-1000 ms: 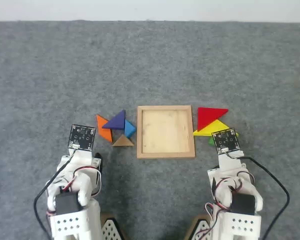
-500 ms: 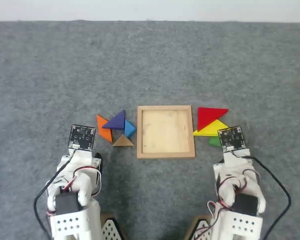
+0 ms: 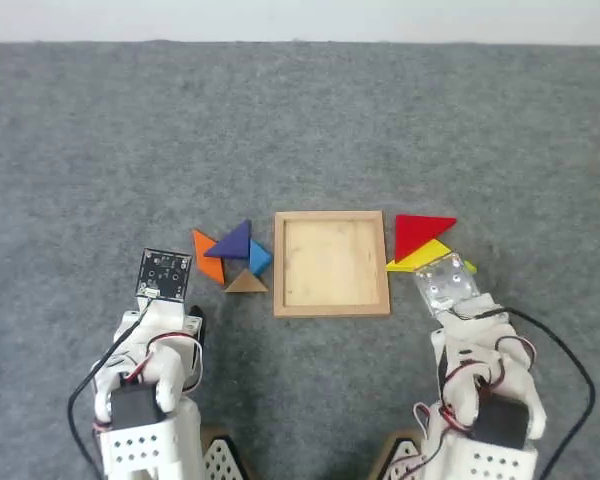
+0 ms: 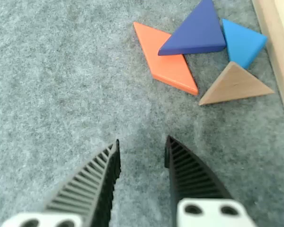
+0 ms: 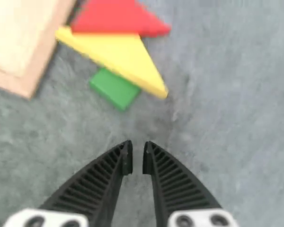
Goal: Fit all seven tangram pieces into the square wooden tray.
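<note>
The square wooden tray lies empty in the middle of the grey mat. Left of it are an orange parallelogram, a dark blue triangle overlapping its edge, a light blue triangle and a plain wooden triangle. Right of the tray a red triangle lies on a yellow triangle, which partly covers a green square. My left gripper is open over bare mat, short of the orange piece. My right gripper is shut and empty, just short of the green square.
Grey felt mat covers the whole table, with wide free room beyond the tray. The tray's right side sits close to the yellow triangle. Both arm bases stand at the near edge.
The right arm's wrist swung slightly right, then back and tilted, so it now covers the green square in the high view. The left arm and all pieces stayed put.
</note>
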You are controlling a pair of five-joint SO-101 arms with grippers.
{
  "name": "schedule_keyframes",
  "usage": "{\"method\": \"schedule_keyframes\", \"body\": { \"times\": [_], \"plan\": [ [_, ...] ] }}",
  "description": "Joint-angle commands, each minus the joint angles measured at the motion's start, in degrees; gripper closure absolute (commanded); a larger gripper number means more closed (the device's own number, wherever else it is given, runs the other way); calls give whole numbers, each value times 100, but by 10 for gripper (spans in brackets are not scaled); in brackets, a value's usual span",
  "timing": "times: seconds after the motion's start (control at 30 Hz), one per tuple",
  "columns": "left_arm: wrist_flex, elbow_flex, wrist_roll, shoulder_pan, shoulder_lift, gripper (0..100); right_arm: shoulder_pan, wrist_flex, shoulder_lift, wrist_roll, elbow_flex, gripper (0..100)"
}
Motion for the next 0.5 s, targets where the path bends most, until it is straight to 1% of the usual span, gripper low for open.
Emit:
{"method": "schedule_keyframes", "body": {
  "times": [0.0,0.2,0.27,0.37,0.47],
  "plan": [
    [44,-57,35,-9,-88,852,-347,-277,1534,-264,-1134,870],
    [44,-57,35,-9,-88,852,-655,-813,5297,-1002,-3393,833],
    [44,-57,35,-9,-88,852,-734,-813,6642,-1477,-4360,833],
    [44,-57,35,-9,-88,852,-760,-760,8391,-2479,-5758,833],
    [44,-57,35,-9,-88,852,-804,-602,9824,-3288,-6989,833]
  ]
}}
